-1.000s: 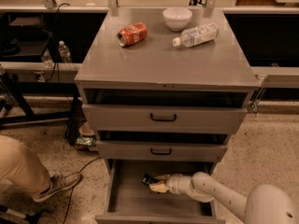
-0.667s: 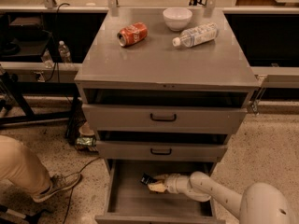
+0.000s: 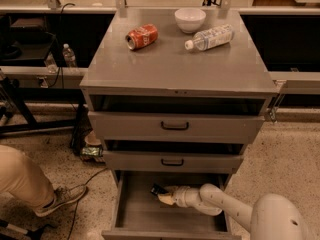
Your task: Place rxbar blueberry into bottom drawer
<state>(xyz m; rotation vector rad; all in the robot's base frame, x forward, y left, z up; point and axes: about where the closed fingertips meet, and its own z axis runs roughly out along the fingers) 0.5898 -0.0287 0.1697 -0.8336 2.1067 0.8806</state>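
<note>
Rxbar blueberry (image 3: 158,189) is inside the bottom drawer (image 3: 131,215), which is pulled fully out, approx. mid-width and toward the back. It shows as a small dark piece right at the tip of the gripper (image 3: 166,198). The visible end points to the drawer's back-left, so the long axis seems to run diagonally from back-left to front-right, but too little shows to be sure. The rest of the bar is hidden by the pale gripper, and no lettering can be read. The gripper is opening and has let go of the bar; can't tell whether the bar lies flat on the drawer floor. The white arm (image 3: 227,209) comes in from the lower right w/ its big rounded link cut off by the frame edge. The drawer's back is shadowed under the middle drawer (image 3: 172,161). On the cabinet top (image 3: 170,66) lie a red soda can (image 3: 141,36) and a water bottle (image 3: 210,38), both on their sides, w/ a white bowl (image 3: 190,19) upright between them. A person's leg (image 3: 22,179) is cut off at left. Vs. 1 s ago, bar and gripper are in much the same spot, and the arm link sits slightly further left.
</note>
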